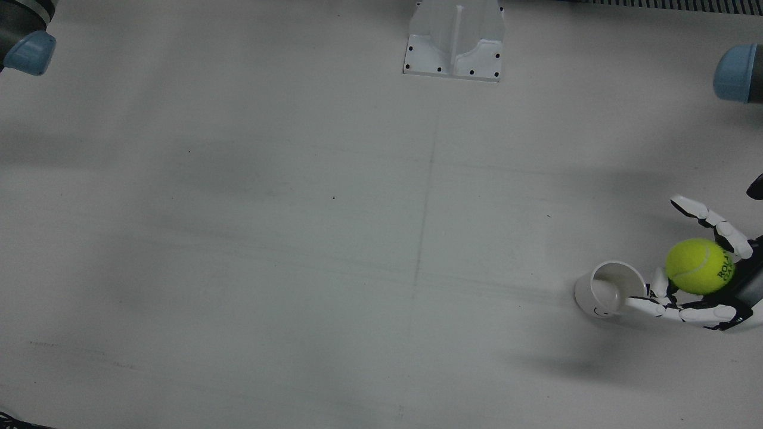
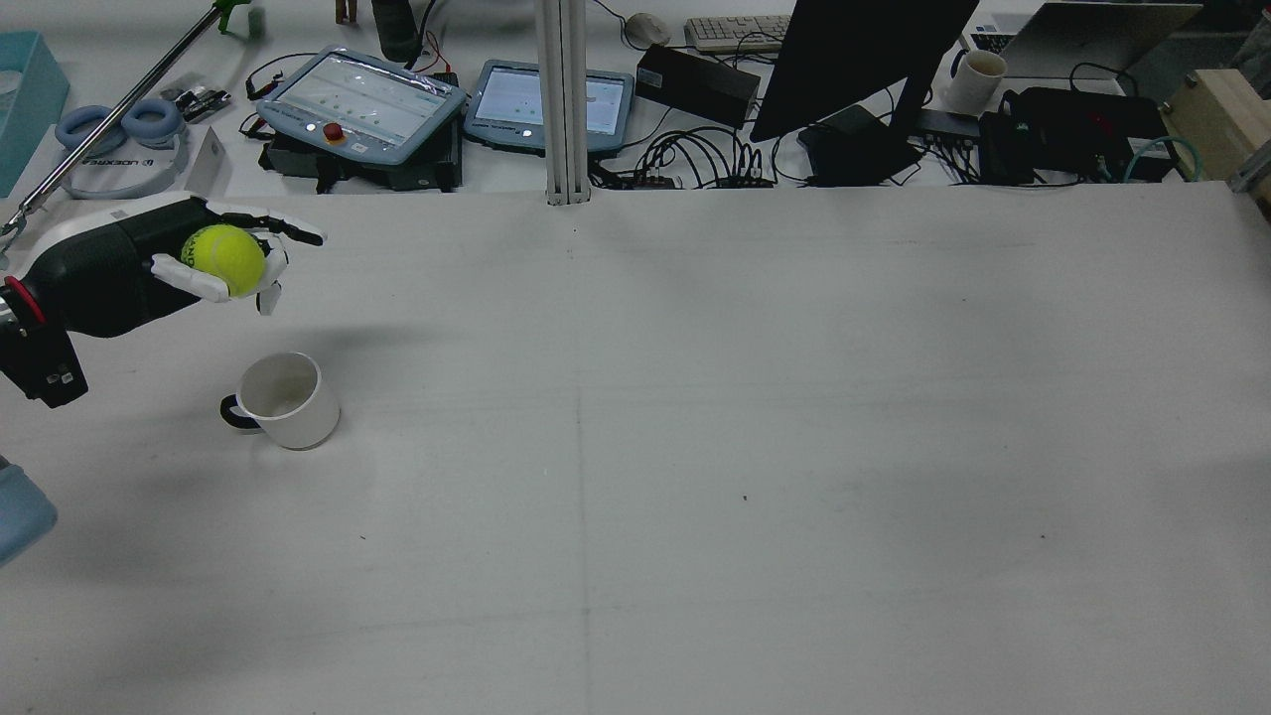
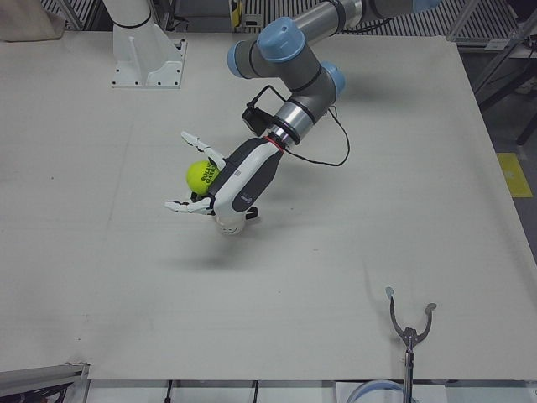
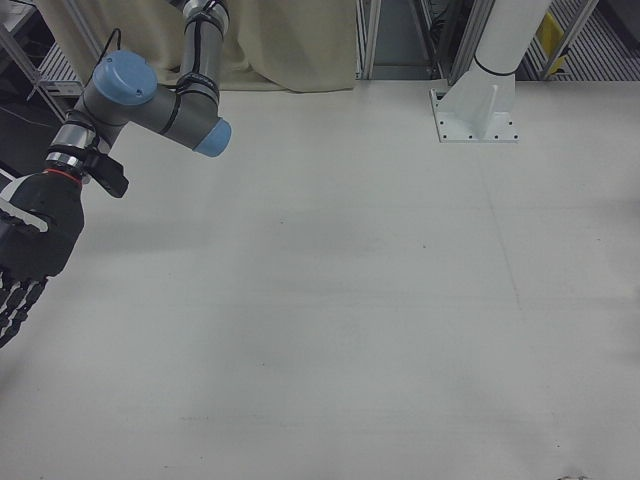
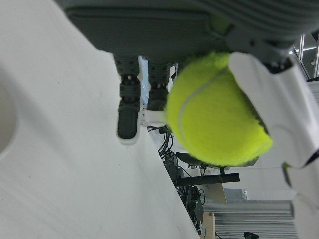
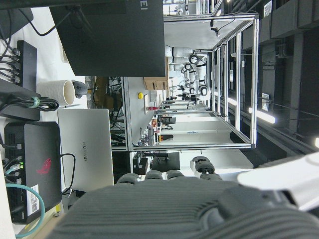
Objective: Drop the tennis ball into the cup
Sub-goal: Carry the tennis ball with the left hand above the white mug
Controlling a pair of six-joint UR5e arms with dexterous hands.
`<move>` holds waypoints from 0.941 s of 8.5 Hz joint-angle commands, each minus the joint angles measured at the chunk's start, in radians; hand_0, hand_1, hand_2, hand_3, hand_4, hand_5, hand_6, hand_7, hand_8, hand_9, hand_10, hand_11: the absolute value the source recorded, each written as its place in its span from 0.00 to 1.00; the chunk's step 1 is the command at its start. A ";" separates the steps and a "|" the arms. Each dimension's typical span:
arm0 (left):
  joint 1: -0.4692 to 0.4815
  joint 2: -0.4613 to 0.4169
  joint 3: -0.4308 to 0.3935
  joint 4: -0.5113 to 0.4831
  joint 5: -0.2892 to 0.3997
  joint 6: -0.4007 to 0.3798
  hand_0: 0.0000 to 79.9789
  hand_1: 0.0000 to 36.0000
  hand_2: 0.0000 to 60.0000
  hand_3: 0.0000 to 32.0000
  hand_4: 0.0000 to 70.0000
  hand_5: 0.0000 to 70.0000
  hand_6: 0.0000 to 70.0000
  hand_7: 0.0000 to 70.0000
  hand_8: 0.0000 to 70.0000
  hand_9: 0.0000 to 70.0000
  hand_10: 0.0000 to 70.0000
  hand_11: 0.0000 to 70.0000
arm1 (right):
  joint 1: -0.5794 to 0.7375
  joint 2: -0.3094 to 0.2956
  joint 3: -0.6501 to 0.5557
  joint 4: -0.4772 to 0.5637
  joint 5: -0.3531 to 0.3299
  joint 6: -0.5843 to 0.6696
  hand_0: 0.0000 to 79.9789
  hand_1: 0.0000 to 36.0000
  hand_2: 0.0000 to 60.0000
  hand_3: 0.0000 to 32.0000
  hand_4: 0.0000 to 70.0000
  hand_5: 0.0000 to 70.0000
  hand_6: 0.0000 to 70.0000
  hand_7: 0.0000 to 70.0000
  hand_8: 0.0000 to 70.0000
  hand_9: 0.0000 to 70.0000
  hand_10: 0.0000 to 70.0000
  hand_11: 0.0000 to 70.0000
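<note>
My left hand (image 2: 119, 268) holds a yellow-green tennis ball (image 2: 227, 260) in its palm, raised above the table, with the fingers curled loosely around it. A white cup (image 2: 283, 397) with a dark handle stands upright on the table near its left side. In the front view the ball (image 1: 698, 266) is just beside the cup (image 1: 608, 289), not over its mouth, and one fingertip (image 1: 635, 304) reaches over the rim. In the left-front view the hand (image 3: 243, 180) hides most of the cup. My right hand (image 4: 30, 250) hangs open and empty at the far right side.
The arm pedestal (image 1: 454, 42) stands at the table's back middle. A grabber tool (image 3: 409, 336) lies near the operators' edge. Tablets (image 2: 362, 99), cables and a monitor (image 2: 854, 60) sit on the desk beyond the table.
</note>
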 commanded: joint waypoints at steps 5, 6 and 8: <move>0.022 0.015 0.016 -0.027 -0.005 0.015 0.58 0.31 0.02 0.00 0.28 0.03 0.13 0.40 0.03 0.12 0.01 0.02 | 0.000 0.000 0.001 0.000 0.000 0.000 0.00 0.00 0.00 0.00 0.00 0.00 0.00 0.00 0.00 0.00 0.00 0.00; 0.022 0.021 0.016 -0.029 -0.005 0.015 0.59 0.36 0.00 0.00 0.26 0.01 0.04 0.32 0.00 0.04 0.00 0.00 | 0.000 0.000 0.001 0.000 0.000 0.000 0.00 0.00 0.00 0.00 0.00 0.00 0.00 0.00 0.00 0.00 0.00 0.00; 0.022 0.025 0.016 -0.030 -0.005 0.015 0.59 0.36 0.02 0.00 0.24 0.05 0.20 0.21 0.03 0.02 0.00 0.00 | 0.000 0.000 0.001 0.000 0.000 0.000 0.00 0.00 0.00 0.00 0.00 0.00 0.00 0.00 0.00 0.00 0.00 0.00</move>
